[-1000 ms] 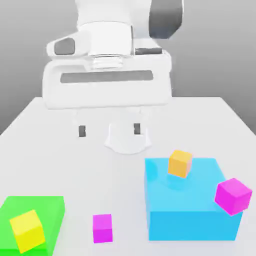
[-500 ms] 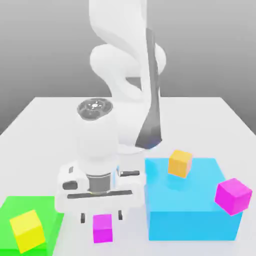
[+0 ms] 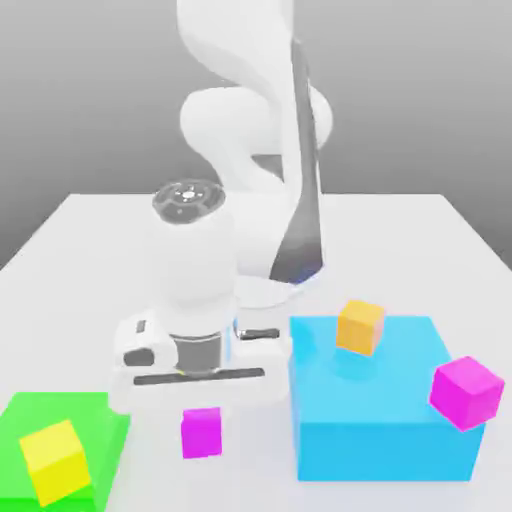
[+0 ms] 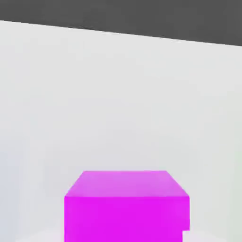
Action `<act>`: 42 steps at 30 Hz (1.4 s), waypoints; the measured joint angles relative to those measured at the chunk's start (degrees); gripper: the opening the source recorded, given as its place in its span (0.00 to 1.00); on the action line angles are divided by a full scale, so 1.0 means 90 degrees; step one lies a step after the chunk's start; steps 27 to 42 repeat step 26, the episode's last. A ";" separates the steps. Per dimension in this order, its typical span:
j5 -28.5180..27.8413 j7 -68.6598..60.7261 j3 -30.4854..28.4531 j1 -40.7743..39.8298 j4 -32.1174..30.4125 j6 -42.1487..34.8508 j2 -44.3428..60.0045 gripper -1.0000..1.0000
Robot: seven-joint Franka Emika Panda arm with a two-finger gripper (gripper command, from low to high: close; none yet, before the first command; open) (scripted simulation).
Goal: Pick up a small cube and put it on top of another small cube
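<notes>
- Claw [image 3: 201,418] is closed down on the near magenta cube [image 3: 201,435]; I read it as a grip, not a brush past.
- That cube sits directly under the hand, between the claw's tips. In the hand view it is close and looks square to the hand.
- Step in hand, my call: pick made, start of the lift. Looks a little off the bench [image 3: 256,490], but I can't gauge the gap.
- Other cubes, relative to the claw: orange cube [image 3: 360,327] toward the exterior view's right, on top of the blue block [image 3: 370,385].
- Second magenta cube [image 3: 466,394] farther that way, by the blue block's near corner. Can't tell what it bears on.
- Yellow cube [image 3: 56,462] toward the exterior view's left, over the green block [image 3: 100,420], turned askew.
- Task line doesn't say which cube is the base, so I won't name one.
- Next move, my judgement: straight up with the grip kept firm, enough height to clear the blocks and whichever cube is the target, then across.
- After that I'd match yaw to the base cube, lower gently, release only once it's seated.
- Risks: clipping a block edge if I go sideways too low; off-centre placing would tip the stack.
</notes>
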 joint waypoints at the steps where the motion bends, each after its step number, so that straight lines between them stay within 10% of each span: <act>1: 0.0018 -0.0105 0.0101 0.0126 -0.0075 -0.0155 -0.0227 0.00; 17: 0.0061 -0.1710 0.1151 0.1951 -0.1302 -0.2613 -0.3931 0.00; 23: 0.0069 -0.1830 0.1345 0.2045 -0.1740 -0.1519 -0.3279 0.00; 24: 0.0067 -0.1826 0.1359 0.2039 -0.1792 -0.1324 -0.3137 1.00; 42: 0.0068 -0.1827 0.1359 0.2039 -0.1792 -0.1325 -0.3137 1.00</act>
